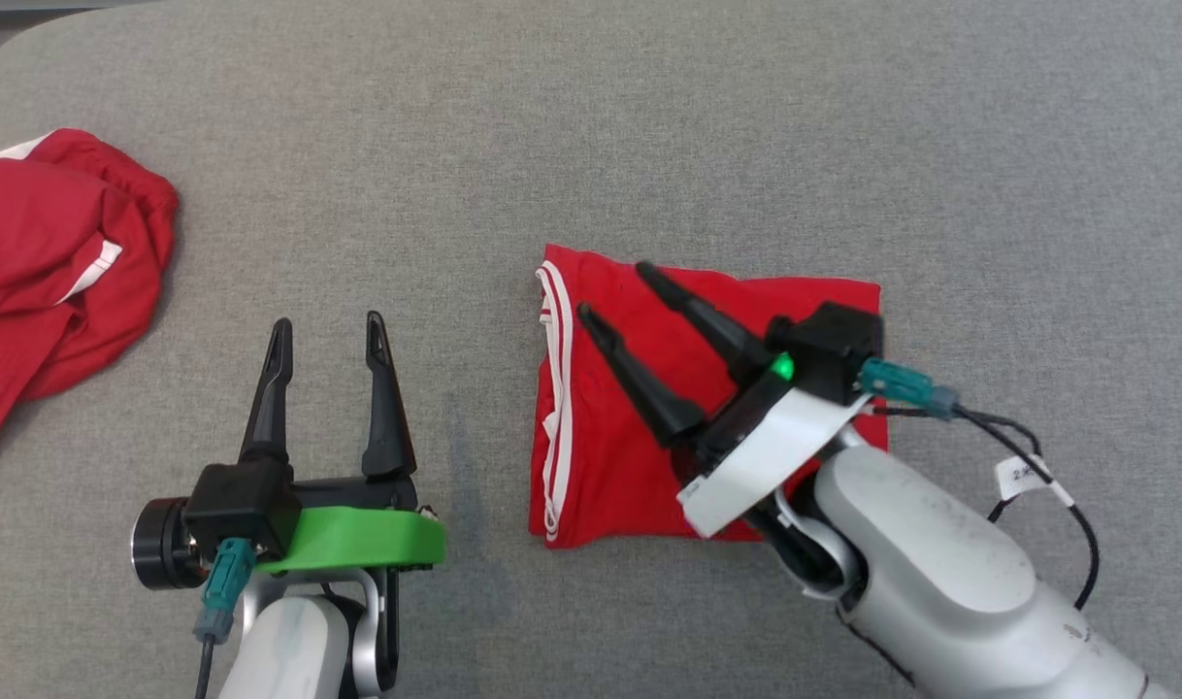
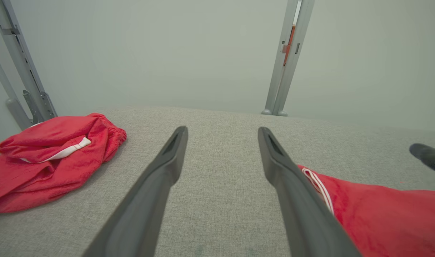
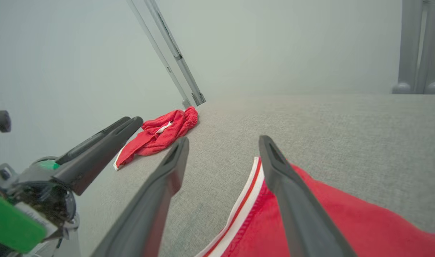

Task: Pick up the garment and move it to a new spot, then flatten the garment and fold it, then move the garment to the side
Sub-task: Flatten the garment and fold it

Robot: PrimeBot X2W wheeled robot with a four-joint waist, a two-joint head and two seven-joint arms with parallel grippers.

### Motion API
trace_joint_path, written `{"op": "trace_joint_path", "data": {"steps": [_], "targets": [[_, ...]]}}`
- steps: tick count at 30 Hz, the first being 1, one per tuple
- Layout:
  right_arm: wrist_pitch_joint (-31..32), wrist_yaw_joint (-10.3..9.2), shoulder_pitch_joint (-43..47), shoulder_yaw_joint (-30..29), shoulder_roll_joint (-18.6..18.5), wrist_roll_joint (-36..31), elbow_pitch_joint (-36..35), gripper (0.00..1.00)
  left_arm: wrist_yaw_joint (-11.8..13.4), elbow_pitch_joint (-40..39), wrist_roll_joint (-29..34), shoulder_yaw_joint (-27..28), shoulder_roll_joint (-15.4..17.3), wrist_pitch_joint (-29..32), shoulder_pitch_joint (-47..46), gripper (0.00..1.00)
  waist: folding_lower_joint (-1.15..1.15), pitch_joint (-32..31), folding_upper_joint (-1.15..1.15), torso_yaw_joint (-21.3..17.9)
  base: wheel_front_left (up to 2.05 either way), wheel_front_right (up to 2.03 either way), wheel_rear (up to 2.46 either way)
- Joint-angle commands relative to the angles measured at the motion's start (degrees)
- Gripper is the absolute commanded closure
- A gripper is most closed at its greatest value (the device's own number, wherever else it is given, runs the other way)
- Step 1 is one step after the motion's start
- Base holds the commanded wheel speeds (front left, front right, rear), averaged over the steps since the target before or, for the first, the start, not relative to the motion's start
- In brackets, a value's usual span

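right pincer (image 1: 613,289): you're looking at two fingers standing wide apart and gripping nothing. They're hanging over the left half of the folded garment, tips pointing toward its upper left corner
left pincer (image 1: 327,322): this one's gaping too, with nothing in it. It's hovering over bare desk (image 1: 649,126) just beside the garment's striped side
garment (image 1: 601,466): it's lying as a tidy red rectangle on the grey desk, a bit right of the middle, with the white-striped edge (image 1: 555,388) facing your left arm
other red heap (image 1: 57,262): it's sitting crumpled at the far left, well apart from the folded one, so it isn't getting in your way
stage: I'm guessing the fold is done and you're only facing the shift to the side
how it's handling: I'm betting on thin, light, floppy sports fabric with no stiffness. Only its own weight is keeping those layers stacked
where to grab: I'm thinking you're best off pinching through all the layers at two corners of one edge, one pincer per corner. Go low to the desk so you're catching the bottom layer too
what's worrying me: if you're catching only the top layer, or lifting from a single point, the fold is probably going to open or sag
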Motion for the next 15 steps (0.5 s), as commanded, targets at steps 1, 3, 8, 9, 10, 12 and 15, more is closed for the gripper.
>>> {"op": "trace_joint_path", "data": {"steps": [1, 3, 8, 9, 10, 12, 15], "targets": [[-0.4, -0.03, 0.4, -2.5, -1.0, -2.0, -1.9, 0.0, -0.3, 0.1, 0.5, 0.3, 0.0, -0.2, -0.8, 0.0, 0.0, -0.2, 0.0, -0.2, 0.0, 0.0, 0.0], [-0.4, -0.03, 2.2, -7.6, -1.7, -4.6, -5.9, 0.0, -0.4, 0.0, 0.8, 0.6, 0.2, -0.2, -0.5, 0.0, 0.0, -0.3, 0.0, -0.6, 0.0, 0.0, 0.0], [-0.4, -0.03, 8.9, -19.9, -4.3, -10.3, -13.0, 0.0, -0.2, 0.0, 1.4, 1.5, 1.0, -0.2, 0.6, 0.0, 0.0, -1.4, 0.0, -2.0, 0.0, 0.0, 0.0], [-0.4, -0.03, 10.3, -21.9, -4.8, -11.2, -13.7, 0.0, -0.1, 0.0, 1.4, 1.7, 1.1, -0.2, 0.8, 0.0, 0.0, -1.7, 0.0, -2.3, 0.0, 0.0, 0.0], [-0.4, -0.03, 12.1, -24.2, -5.5, -12.1, -14.5, 0.0, -0.1, 0.0, 1.3, 1.9, 1.4, -0.2, 1.2, 0.0, 0.0, -2.1, 0.0, -2.7, 0.0, 0.0, 0.0], [-0.4, -0.03, 15.4, -28.4, -6.6, -13.3, -15.5, 0.0, 0.0, 0.0, 1.3, 2.3, 1.7, -0.2, 1.5, 0.0, 0.0, -2.8, 0.0, -3.3, 0.0, 0.0, 0.0], [-0.4, -0.03, 20.2, -33.6, -7.6, -15.2, -16.7, 0.0, 0.1, 0.0, 1.2, 2.7, 2.2, -0.2, 2.5, 0.0, 0.0, -4.0, 0.0, -4.1, 0.0, 0.0, 0.0]]}}
